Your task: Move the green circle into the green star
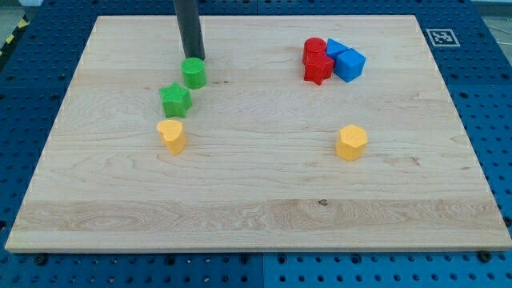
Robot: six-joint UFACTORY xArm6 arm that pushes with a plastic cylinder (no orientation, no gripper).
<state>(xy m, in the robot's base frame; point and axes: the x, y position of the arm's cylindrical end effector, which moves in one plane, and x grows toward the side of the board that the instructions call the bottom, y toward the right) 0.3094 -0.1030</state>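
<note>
Green circle (194, 73) sits touching my tip (198, 58) on its lower-left side, with the green star (175, 100) just beyond, nearly touching it. I carry no gripper, only a rod cut off at the view's top.

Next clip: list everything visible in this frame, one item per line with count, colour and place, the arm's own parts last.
green circle: one, green, upper left of the board, just below my tip.
green star: one, green, just below-left of the green circle, very close to it.
yellow heart: one, yellow, below the green star.
yellow hexagon: one, yellow, right of centre.
red blocks: two, red, upper right, packed together.
blue blocks: two, blue, against the red blocks' right side.
board: one, light wood, on a blue perforated table.
my tip: one, dark rod, at the green circle's top edge.
</note>
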